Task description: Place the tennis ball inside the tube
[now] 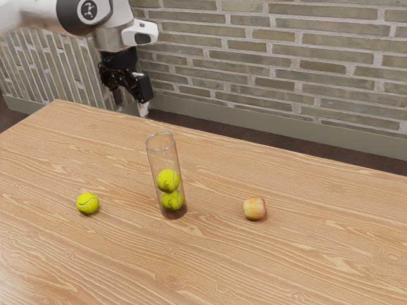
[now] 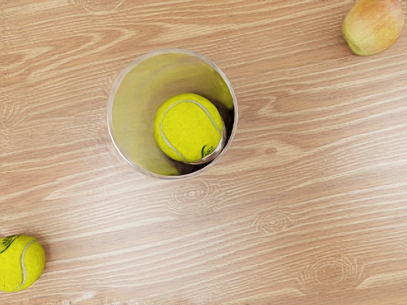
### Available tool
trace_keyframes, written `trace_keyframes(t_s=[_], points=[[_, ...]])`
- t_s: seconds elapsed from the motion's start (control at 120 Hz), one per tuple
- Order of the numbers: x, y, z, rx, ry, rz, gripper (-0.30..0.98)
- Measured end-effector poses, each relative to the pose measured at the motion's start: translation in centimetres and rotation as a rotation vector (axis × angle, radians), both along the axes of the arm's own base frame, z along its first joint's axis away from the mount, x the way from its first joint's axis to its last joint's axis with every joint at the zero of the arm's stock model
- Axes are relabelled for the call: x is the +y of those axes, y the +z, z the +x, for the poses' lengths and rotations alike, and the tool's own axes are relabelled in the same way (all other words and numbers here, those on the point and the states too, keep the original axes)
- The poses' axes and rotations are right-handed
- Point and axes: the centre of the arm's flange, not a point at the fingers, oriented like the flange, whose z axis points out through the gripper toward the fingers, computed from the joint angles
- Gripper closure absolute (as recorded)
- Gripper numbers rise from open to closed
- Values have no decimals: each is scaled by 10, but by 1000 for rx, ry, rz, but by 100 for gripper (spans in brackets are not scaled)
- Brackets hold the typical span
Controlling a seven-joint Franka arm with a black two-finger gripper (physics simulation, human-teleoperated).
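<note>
High over the table's far edge, my gripper (image 1: 131, 103) stands open with nothing between its fingers. The clear tube (image 1: 154, 164) stands upright on the table, holding two stacked tennis balls, the upper ball (image 1: 168, 180) resting on the lower ball (image 1: 172, 201). A loose tennis ball (image 1: 87, 203) lies beside the tube, toward the exterior view's left. From above, the wrist view looks into the tube (image 2: 130, 117) onto its upper ball (image 2: 189, 128), with the loose ball (image 2: 22, 263) outside on the wood.
An apple-like fruit (image 1: 254, 208) rests on the wooden table (image 1: 210, 267), on the tube's other side from the loose ball; the wrist view also has the fruit (image 2: 373, 27). A brick wall (image 1: 273, 70) rises behind the table.
</note>
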Motion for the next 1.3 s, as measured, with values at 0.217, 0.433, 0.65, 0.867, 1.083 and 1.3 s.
trace_keyframes(t_s=[0.217,0.433,0.65,0.867,1.083,1.3], points=[[72,-22,-55,63,101,-49,2],[169,-166,-103,221,324,-99,2],[208,-259,-78,238,434,-70,2],[240,-299,-43,200,498,-43,2],[252,-335,-16,197,526,-55,2],[253,-355,-7,202,525,-82,1]])
